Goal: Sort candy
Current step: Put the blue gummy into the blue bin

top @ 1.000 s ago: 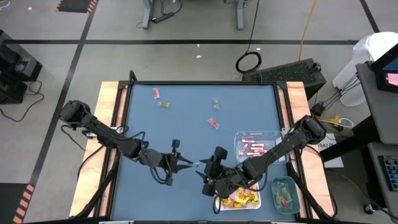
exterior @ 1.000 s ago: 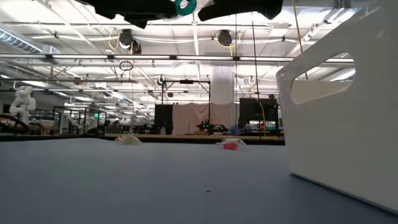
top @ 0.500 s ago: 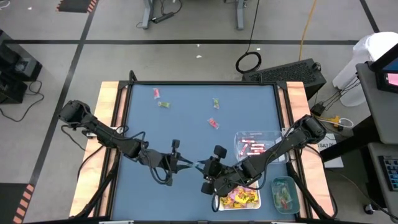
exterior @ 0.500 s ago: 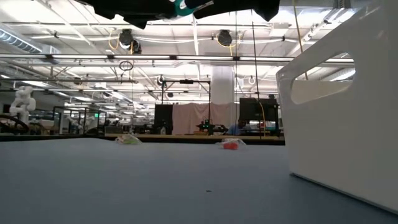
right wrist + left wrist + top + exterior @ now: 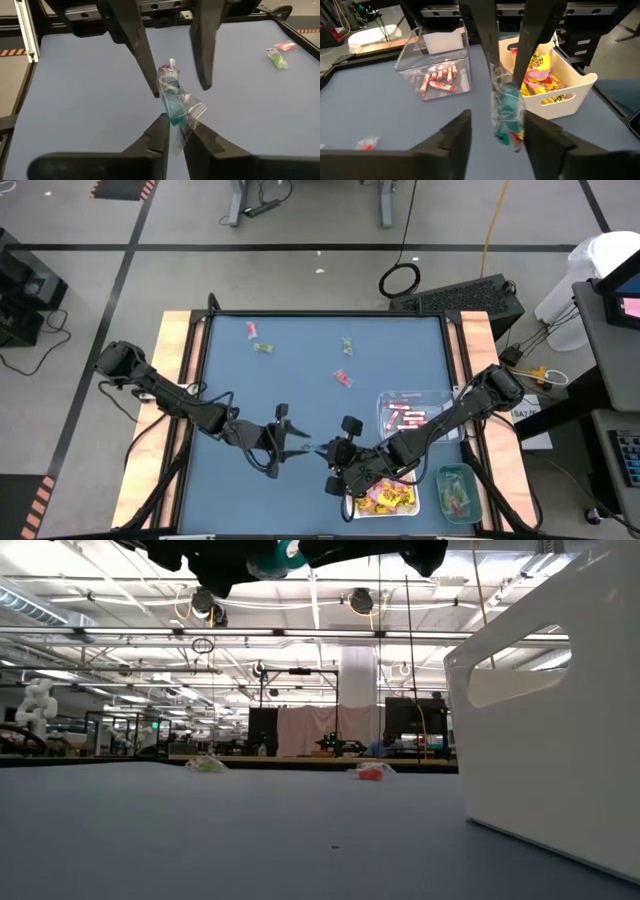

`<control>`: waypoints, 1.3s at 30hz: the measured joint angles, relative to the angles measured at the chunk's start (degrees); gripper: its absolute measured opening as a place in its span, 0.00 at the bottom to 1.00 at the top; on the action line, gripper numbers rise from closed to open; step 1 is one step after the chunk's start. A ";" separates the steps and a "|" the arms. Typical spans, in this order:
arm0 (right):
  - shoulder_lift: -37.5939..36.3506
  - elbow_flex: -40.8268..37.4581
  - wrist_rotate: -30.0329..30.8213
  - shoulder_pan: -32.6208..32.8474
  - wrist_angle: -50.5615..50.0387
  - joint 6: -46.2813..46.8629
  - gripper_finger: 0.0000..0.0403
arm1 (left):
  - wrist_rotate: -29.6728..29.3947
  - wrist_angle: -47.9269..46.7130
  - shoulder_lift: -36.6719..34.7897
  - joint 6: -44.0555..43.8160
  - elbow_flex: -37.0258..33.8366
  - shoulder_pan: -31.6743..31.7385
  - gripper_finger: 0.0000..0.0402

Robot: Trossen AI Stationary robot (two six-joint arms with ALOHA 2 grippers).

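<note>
Jaws first: the right gripper [image 5: 176, 134] is pinched shut on a teal candy [image 5: 176, 106] in a clear crinkly wrapper, while the left gripper [image 5: 493, 132] stands with its fingers spread apart on either side of that same sweet — facing the other arm tip to tip, no longer touching the wrapper as far as I can see. Both meet in the air over the blue table [image 5: 300, 380], just beside the white tray [image 5: 382, 498] of yellow packets, on its side away from the table's right edge. Beyond that tray sits a clear tray [image 5: 410, 415] holding pink-red sticks, and beside the white tray, toward the table's right edge, a green-tinted tray [image 5: 456, 490]. Far across the table from the white tray lie loose sweets — a pink and green pair [image 5: 257, 339], a green one [image 5: 346, 345] and a red one [image 5: 343, 378].
</note>
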 joint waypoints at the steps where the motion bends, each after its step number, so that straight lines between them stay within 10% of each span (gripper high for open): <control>1: 0.00 -0.01 -0.13 0.00 -0.03 -0.02 0.10 | -0.04 -0.02 0.00 -0.08 0.00 0.00 0.45; 13: -2.82 0.01 -11.06 0.21 -8.94 4.77 0.08 | -1.05 1.70 -0.56 1.71 0.00 0.00 0.64; 25: -10.79 0.03 -38.75 4.08 -30.68 23.45 0.08 | -18.12 -11.13 -0.68 3.69 -0.04 4.14 0.64; 39: -15.04 0.05 -44.75 19.41 -61.02 50.03 0.08 | -16.54 -23.07 0.73 -4.72 -0.04 11.08 0.64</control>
